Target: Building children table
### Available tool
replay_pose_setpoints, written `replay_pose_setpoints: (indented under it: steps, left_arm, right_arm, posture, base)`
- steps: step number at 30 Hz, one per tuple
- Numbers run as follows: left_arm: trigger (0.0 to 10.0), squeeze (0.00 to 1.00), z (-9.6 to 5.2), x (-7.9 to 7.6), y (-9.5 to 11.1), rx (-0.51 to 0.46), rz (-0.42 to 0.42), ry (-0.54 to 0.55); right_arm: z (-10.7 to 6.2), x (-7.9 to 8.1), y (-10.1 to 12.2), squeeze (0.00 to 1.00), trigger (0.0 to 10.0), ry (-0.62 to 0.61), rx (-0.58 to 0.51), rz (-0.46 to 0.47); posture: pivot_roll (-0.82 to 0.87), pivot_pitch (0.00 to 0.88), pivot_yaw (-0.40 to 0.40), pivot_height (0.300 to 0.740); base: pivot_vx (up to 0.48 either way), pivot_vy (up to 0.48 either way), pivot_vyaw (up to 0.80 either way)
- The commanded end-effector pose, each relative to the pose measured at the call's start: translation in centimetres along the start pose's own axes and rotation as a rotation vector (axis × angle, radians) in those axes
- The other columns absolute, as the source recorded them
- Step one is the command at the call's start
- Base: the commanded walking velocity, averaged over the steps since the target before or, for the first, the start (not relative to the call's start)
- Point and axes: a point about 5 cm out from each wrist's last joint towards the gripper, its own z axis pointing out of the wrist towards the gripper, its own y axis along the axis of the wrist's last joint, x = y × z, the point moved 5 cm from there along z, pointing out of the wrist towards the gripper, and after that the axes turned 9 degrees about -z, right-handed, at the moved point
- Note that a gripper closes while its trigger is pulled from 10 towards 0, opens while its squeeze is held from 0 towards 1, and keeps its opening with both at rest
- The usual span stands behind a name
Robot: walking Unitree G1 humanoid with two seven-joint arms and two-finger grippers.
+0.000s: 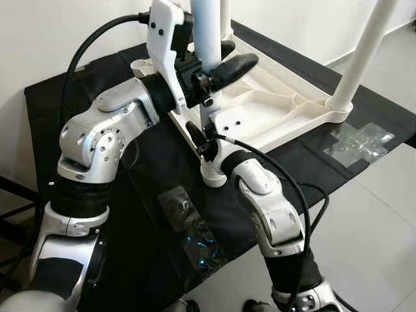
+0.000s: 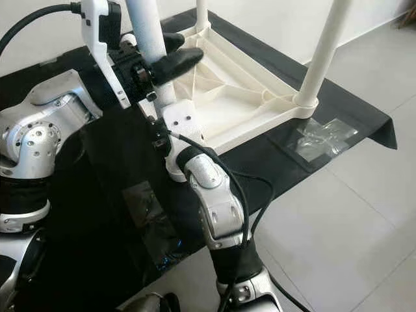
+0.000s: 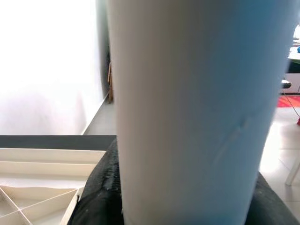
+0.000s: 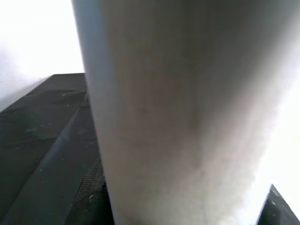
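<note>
The leg (image 1: 208,39) stands upright in the near corner socket of the upturned tabletop (image 1: 273,104). The left gripper (image 1: 218,65) pinches it high, the right gripper (image 1: 203,138) low (both clamped), so seating runs straight down.

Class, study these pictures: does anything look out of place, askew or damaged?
Nothing looks damaged. The white tabletop lies upside down on the black mat, legs pointing up, as assembly needs. Both the left end effector and right end effector clamp the near leg.

Silver arms (image 1: 97,136), black cables (image 1: 286,175), black fingers (image 1: 231,68)
</note>
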Motion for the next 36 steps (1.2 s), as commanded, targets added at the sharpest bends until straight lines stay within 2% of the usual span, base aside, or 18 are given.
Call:
replay_pose_setpoints:
  steps: [1, 2, 6, 7, 8, 11, 13, 16, 17, 19, 20, 22, 23, 26, 27, 28, 29, 36]
  left_arm:
    - [0.0, 0.0, 0.3, -0.9, 0.0, 0.016, 0.005, -0.045]
    - [0.0, 0.0, 0.3, -0.9, 0.0, 0.018, 0.005, -0.044]
    - [0.0, 0.0, 0.3, -0.8, -0.1, 0.021, 0.003, -0.043]
    - [0.0, 0.0, 0.3, -0.8, -0.1, 0.023, 0.002, -0.044]
    - [0.0, 0.0, 0.4, -0.9, -0.1, 0.025, 0.001, -0.046]
    - [0.0, 0.0, 0.4, -0.9, -0.1, 0.028, -0.001, -0.05]
    - [0.0, 0.0, 0.4, -0.9, -0.1, 0.03, -0.004, -0.057]
    - [0.0, 0.0, 0.4, -1.0, -0.2, 0.032, -0.004, -0.059]
    - [0.0, 0.0, 0.5, -1.1, -0.2, 0.034, -0.005, -0.063]
    - [0.0, 0.0, 0.5, -1.1, -0.2, 0.034, -0.005, -0.063]
    - [0.0, 0.0, 0.5, -1.2, -0.3, 0.036, -0.006, -0.067]
    - [0.0, 0.0, 0.5, -1.2, -0.3, 0.036, -0.006, -0.067]
    - [0.0, 0.0, 0.5, -1.3, -0.4, 0.038, -0.008, -0.07]
    - [0.0, 0.0, 0.5, -1.5, -0.4, 0.044, -0.005, -0.074]
    - [0.0, 0.0, 0.5, -1.5, -0.4, 0.045, -0.002, -0.073]
    - [0.0, 0.0, 0.5, -1.5, -0.4, 0.045, -0.002, -0.073]
    - [0.0, 0.0, 0.5, -1.5, -0.4, 0.046, -0.001, -0.072]
    - [0.0, 0.0, 0.4, -1.6, -0.5, 0.053, 0.006, -0.075]
  right_arm:
    - [-0.3, 2.4, -3.1, 0.0, 0.0, 0.068, 0.134, 0.066]
    - [-0.1, 2.5, -2.4, 0.0, 10.0, 0.085, 0.099, 0.044]
    - [0.4, 2.9, -0.8, 0.0, 10.0, 0.143, 0.022, 0.023]
    - [0.5, 2.9, 0.1, 0.7, 10.0, 0.192, -0.023, 0.026]
    - [0.7, 2.8, 1.1, 1.0, 10.0, 0.277, -0.075, 0.021]
    - [0.8, 2.1, 2.6, 1.0, 10.0, 0.398, -0.152, -0.035]
    - [0.8, 0.9, 3.5, 1.0, 10.0, 0.515, -0.204, -0.1]
    - [0.8, 0.3, 3.7, 1.0, 10.0, 0.562, -0.212, -0.132]
    - [0.7, -0.3, 3.7, 1.0, 10.0, 0.646, -0.215, -0.199]
    - [0.7, -0.3, 3.7, 1.0, 10.0, 0.646, -0.215, -0.199]
    - [0.7, -0.8, 3.7, 0.1, 10.0, 0.722, -0.215, -0.258]
    - [0.7, -0.8, 3.7, 0.1, 10.0, 0.722, -0.215, -0.258]
    - [0.6, -1.2, 3.6, 0.0, 10.0, 0.798, -0.201, -0.272]
    - [0.7, -1.3, 3.4, 0.0, 10.0, 0.875, -0.19, -0.246]
    - [0.7, -1.2, 3.3, 0.0, 4.8, 0.904, -0.192, -0.229]
    - [0.7, -1.2, 3.3, 0.0, 4.8, 0.904, -0.192, -0.229]
    - [0.8, -1.2, 3.1, 0.0, 0.0, 0.917, -0.191, -0.221]
    - [0.6, -1.4, 2.1, 0.0, 0.0, 0.989, -0.19, -0.21]
  posture:
    - [0.0, 0.189, 0.09, 0.74]
    - [0.0, 0.187, 0.093, 0.74]
    - [0.0, 0.187, 0.094, 0.74]
    - [0.01, 0.188, 0.095, 0.74]
    - [0.01, 0.188, 0.096, 0.74]
    - [0.01, 0.188, 0.096, 0.74]
    - [0.01, 0.187, 0.097, 0.74]
    - [0.01, 0.187, 0.098, 0.74]
    - [0.01, 0.193, 0.1, 0.74]
    - [0.01, 0.193, 0.1, 0.74]
    - [0.01, 0.193, 0.102, 0.74]
    - [0.01, 0.193, 0.102, 0.74]
    - [0.02, 0.194, 0.102, 0.74]
    - [0.04, 0.194, 0.103, 0.74]
    - [0.04, 0.192, 0.102, 0.74]
    - [0.04, 0.192, 0.102, 0.74]
    - [0.04, 0.191, 0.101, 0.74]
    - [0.04, 0.177, 0.1, 0.74]
  base:
    - [0.0, 0.0, 0.0]
    - [0.0, 0.0, 0.0]
    - [0.0, 0.0, 0.0]
    - [0.0, 0.0, 0.0]
    - [0.0, 0.0, 0.0]
    - [0.0, 0.0, 0.0]
    - [0.0, 0.0, 0.0]
    - [0.0, 0.0, 0.0]
    - [0.0, 0.0, 0.0]
    - [0.0, 0.0, 0.0]
    - [0.0, 0.0, 0.0]
    - [0.0, 0.0, 0.0]
    - [0.0, 0.0, 0.0]
    - [0.0, 0.0, 0.0]
    - [0.0, 0.0, 0.0]
    - [0.0, 0.0, 0.0]
    - [0.0, 0.0, 0.0]
    - [0.0, 0.0, 0.0]
